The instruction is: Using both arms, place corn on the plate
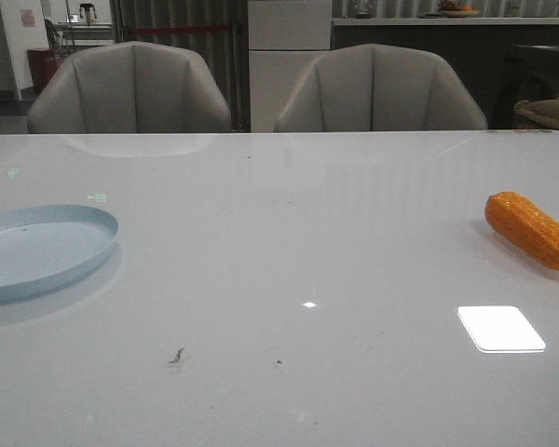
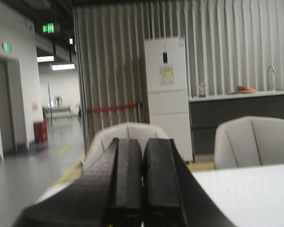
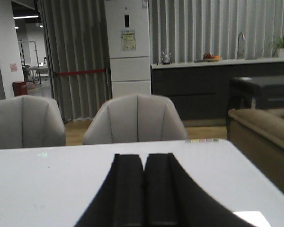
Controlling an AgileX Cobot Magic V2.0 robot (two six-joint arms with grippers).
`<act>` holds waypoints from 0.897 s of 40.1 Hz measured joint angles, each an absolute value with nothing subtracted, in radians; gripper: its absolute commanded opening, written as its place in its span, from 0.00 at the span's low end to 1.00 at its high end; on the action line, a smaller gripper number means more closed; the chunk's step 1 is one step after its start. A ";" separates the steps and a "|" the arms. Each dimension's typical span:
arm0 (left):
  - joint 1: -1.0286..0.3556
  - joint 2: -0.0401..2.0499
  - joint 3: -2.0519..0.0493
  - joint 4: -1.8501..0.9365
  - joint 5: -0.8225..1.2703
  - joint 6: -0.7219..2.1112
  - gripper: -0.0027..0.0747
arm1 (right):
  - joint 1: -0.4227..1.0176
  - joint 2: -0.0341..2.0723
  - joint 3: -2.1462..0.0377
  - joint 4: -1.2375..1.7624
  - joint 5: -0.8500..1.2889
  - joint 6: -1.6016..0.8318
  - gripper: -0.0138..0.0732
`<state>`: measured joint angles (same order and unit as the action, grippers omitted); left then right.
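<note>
The orange corn lies on the white table at the far right, its tapered end toward the right edge. The pale-blue plate sits at the far left, partly cut off by the frame. Neither arm shows in the front view. My left gripper is shut and empty, pointing level over the table's far corner toward the chairs. My right gripper is shut and empty, held well above the table. Neither wrist view shows the corn or the plate.
Two grey chairs stand behind the table's far edge. A bright light reflection lies on the table near the front right. A brown sofa stands off the table's right side.
</note>
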<state>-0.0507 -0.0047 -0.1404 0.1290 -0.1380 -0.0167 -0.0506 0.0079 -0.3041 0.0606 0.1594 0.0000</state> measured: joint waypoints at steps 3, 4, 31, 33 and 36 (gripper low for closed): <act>-0.051 0.030 -0.225 0.169 -0.090 -0.017 0.16 | -0.051 0.071 -0.400 0.029 0.200 0.000 0.19; -0.051 0.055 -0.250 0.181 -0.078 -0.017 0.16 | -0.051 0.096 -0.435 0.024 0.209 0.000 0.19; -0.051 0.904 -0.587 0.101 0.000 -0.017 0.36 | -0.051 0.934 -0.748 0.007 0.289 0.000 0.57; -0.051 0.939 -0.587 0.096 0.006 -0.017 0.46 | -0.051 0.962 -0.748 0.007 0.290 0.000 0.69; -0.051 0.982 -0.587 0.091 0.006 -0.017 0.58 | -0.051 1.002 -0.748 0.007 0.291 0.000 0.75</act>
<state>-0.0507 0.9824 -0.5867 0.0907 0.0056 -0.0167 -0.0506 1.0024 -0.7480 0.0068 0.2914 0.0000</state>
